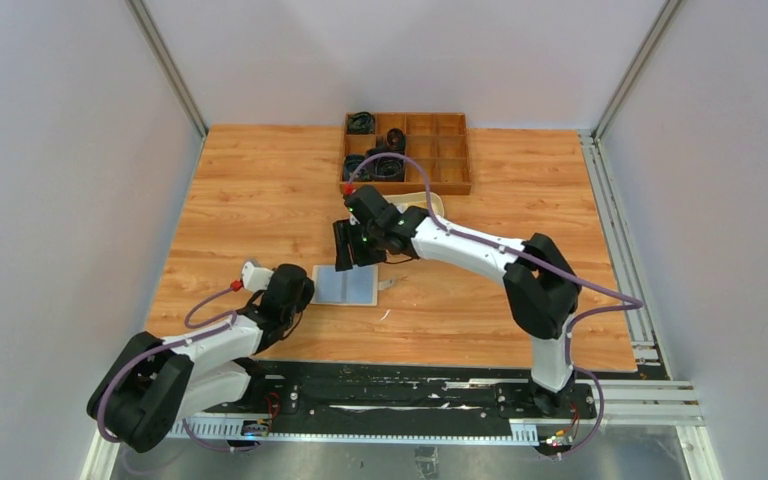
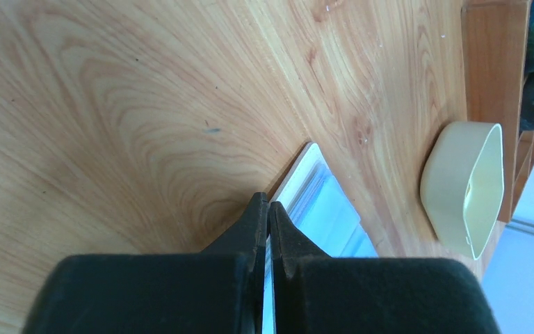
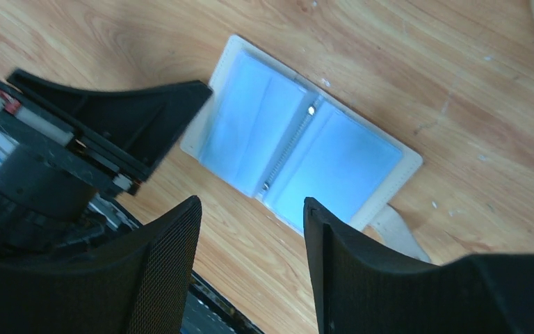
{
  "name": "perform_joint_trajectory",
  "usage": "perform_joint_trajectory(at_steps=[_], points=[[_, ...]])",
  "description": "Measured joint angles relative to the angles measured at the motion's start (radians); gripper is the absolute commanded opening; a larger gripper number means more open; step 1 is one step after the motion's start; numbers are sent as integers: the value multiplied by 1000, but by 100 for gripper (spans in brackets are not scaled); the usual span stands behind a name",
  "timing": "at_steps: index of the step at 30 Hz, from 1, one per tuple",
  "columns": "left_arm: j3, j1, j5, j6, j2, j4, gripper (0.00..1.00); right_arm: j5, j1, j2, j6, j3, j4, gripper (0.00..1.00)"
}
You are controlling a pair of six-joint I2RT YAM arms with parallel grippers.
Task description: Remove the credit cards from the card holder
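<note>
Beige folding card holder (image 3: 288, 149), open flat; pale-blue credit cards (image 3: 351, 163) prob. light, stiff, slick (pinch edge). L gripper (image 2: 268, 203) closed; R gripper (image 3: 250, 209) wide, empty.

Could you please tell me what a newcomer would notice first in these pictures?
The card holder lies opened flat in the middle of the table, its pale blue insides facing up. The right gripper hangs open just above it, while the left gripper sits shut at its left edge. Behind, a cream dish stands before a wooden compartment tray at the far edge.
</note>
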Motion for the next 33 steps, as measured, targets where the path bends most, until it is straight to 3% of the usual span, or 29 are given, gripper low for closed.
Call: perform_joint_trajectory(at_steps=[9,14,27,33], points=[[-7,0,-23,-47,0,-1,0,43,35,185,61,274,-126,59],[-7,0,-23,-51,-11,-4,0,75,62,206,75,277,-175,60],[58,0,-19,51,-48,-117,0,159,17,1,80,-209,-103,61],[60,0,-15,76,-46,-142,0,145,-21,-43,81,-290,-11,60]])
